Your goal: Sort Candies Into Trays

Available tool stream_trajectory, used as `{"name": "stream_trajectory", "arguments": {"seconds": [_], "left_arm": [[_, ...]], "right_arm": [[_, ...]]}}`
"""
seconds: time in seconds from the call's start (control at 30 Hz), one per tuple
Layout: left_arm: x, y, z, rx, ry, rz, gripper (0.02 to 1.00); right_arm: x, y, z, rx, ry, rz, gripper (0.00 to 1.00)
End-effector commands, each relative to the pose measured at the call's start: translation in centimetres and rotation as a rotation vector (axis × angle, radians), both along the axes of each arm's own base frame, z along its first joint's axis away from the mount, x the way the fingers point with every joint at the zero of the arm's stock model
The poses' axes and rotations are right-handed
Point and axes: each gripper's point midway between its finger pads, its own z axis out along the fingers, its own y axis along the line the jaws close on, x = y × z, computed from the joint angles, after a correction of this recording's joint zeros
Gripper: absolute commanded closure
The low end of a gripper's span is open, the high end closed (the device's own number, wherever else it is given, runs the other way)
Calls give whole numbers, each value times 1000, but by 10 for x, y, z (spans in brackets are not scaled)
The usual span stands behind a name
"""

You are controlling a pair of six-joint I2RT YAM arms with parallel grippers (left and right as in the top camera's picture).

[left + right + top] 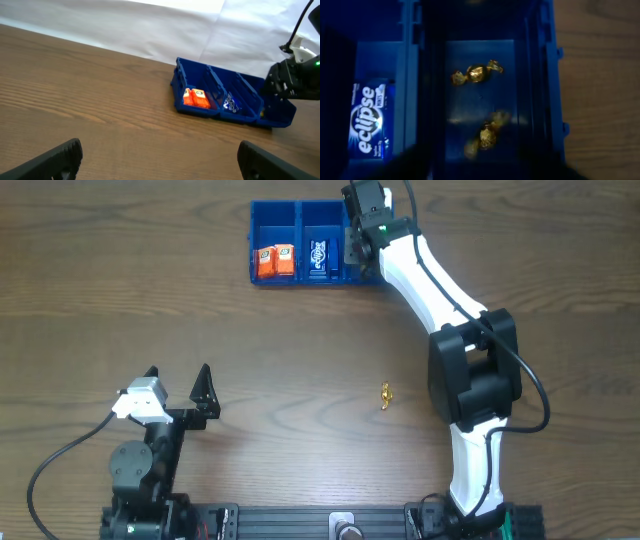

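Right gripper (pixel 357 244) over tray (pixel 253 240) right bin, jaws apart (two gold candies (pixel 477 73) inside). Lift straight, clear walls, then fetch table candy (pixel 386 394). Left gripper (pixel 178 378) gaping.

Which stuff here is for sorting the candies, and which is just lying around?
For the job: blue tray, orange candies, blue pack, gold candies in the tray, loose gold candy on the table.

Just lying about: white sheet behind the table, black cable by the left arm's base.
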Motion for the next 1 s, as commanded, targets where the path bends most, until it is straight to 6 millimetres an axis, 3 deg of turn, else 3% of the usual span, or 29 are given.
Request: {"name": "stream_trajectory", "arguments": {"seconds": [0.03,0.2,0.3,0.37,0.43,0.53,0.67,0.83,1.0], "left_arm": [[0,-1,-17,16,38,-7,20],[0,-1,-17,16,38,-7,20],[0,-1,-17,16,38,-7,23],[0,-1,-17,16,38,-7,20],[0,-1,-17,16,38,-7,20],[0,-1,-17,16,38,-7,20],[0,-1,-17,16,38,-7,20],[0,-1,-17,16,38,-7,20],[0,-1,-17,16,38,-7,20]], "right_arm": [[-1,-4,30,-20,-50,20,220],[-30,-2,76,62,-85,62,220],[-71,1,100,144,-89,114,222],[-103,-3,100,175,-66,139,222],[-134,-10,90,192,-21,131,222],[-191,-28,49,186,115,77,218],[-240,-35,-4,169,278,45,220],[-271,-36,-51,134,407,14,222],[-279,-31,-77,98,482,22,229]]}}
